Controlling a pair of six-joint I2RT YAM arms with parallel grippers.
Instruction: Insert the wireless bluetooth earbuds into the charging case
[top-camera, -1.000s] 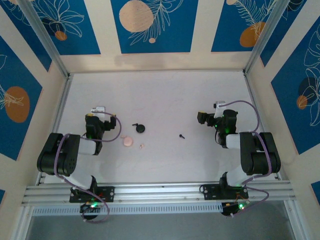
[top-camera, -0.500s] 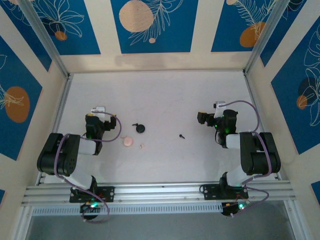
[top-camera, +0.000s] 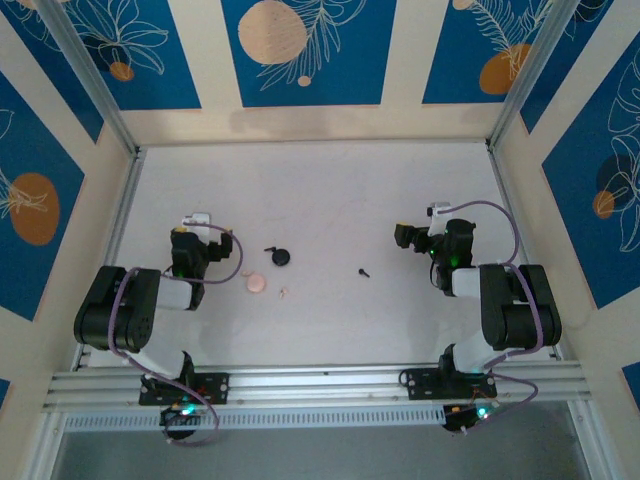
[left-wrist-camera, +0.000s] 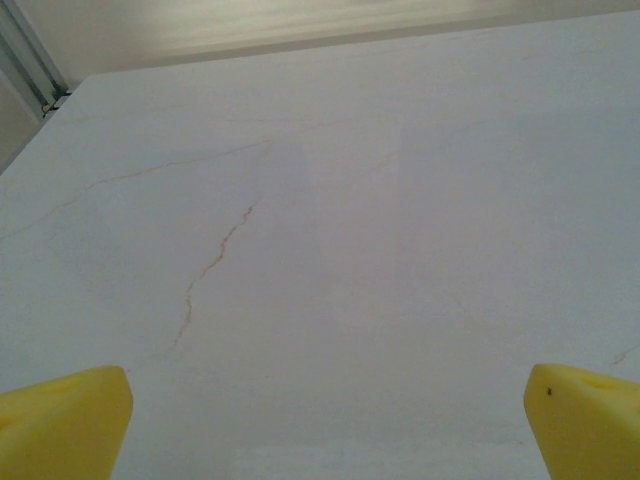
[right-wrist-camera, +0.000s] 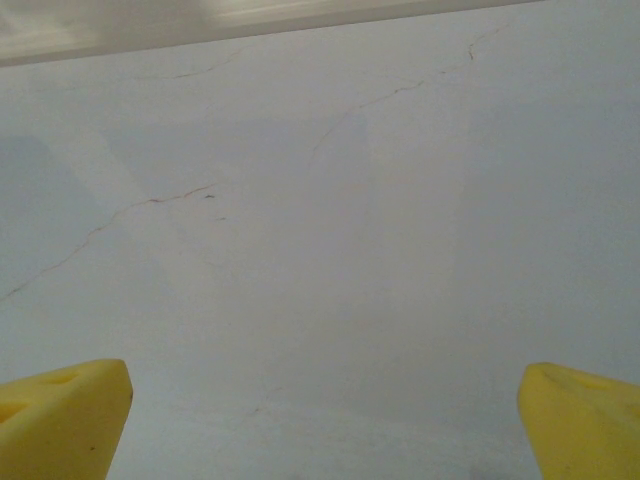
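The small round black charging case (top-camera: 282, 257) sits on the white tabletop (top-camera: 320, 190), nearer the left gripper (left-wrist-camera: 320, 425). One tiny black earbud (top-camera: 364, 270) lies nearer the right gripper (right-wrist-camera: 320, 420). Both are spread wide, holding nothing.

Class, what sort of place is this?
Probably a robot test cell: a white table walled by blue patterned panels, left arm and right arm bolted to an aluminium rail.

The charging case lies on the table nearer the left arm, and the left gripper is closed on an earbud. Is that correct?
Not quite. The left gripper is open and holds nothing: the left wrist view shows its yellow fingers wide apart over bare table. The charging case does lie nearer the left arm; an earbud lies loose further right.
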